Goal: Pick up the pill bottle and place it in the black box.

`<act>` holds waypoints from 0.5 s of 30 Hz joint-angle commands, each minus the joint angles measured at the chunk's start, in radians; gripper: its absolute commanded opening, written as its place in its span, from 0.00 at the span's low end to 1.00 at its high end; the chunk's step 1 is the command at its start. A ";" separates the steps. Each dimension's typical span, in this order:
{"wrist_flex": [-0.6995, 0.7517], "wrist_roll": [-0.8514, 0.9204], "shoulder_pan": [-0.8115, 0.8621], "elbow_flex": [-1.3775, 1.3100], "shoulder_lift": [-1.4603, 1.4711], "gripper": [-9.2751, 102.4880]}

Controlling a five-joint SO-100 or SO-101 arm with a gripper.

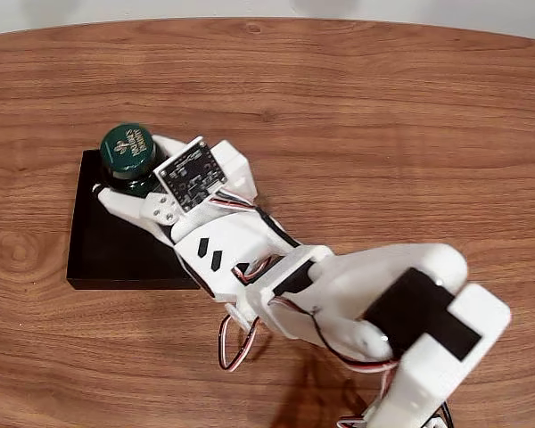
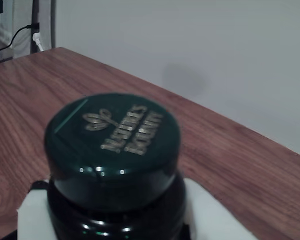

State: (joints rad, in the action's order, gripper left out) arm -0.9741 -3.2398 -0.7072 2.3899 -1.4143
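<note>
- Pill bottle first, since it is what matters: it sits upright in the arm's jaws, over the far left corner of the black box in the fixed view; whether its base touches the box floor I cannot tell.
- Wooden counter, the biggest thing here, carries the box near its left side.
- White arm reaches in from the lower right, its wrist tilted slightly up over the box.
- Black box lies flat and open-topped, partly hidden under the arm.
- Jaws are closed around the bottle's body just under the cap; in the wrist view white fingers flank its neck on both sides.
- Dark green cap, with a leaf logo and gold lettering, is glossy and wider than the neck.
- My guess on handling: small, light and rigid, with a smooth, slippery surface; gripping below the cap's overhang looks the safest hold, as the lip stops it sliding down.
</note>
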 commanded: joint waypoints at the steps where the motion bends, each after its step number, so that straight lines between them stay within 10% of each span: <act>1: -0.075 0.017 0.000 -0.123 0.032 0.22; 15: -0.152 0.074 0.021 -0.178 0.212 0.23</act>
State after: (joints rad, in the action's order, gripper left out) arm -1.0738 -3.1707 -0.7041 2.2872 -1.1919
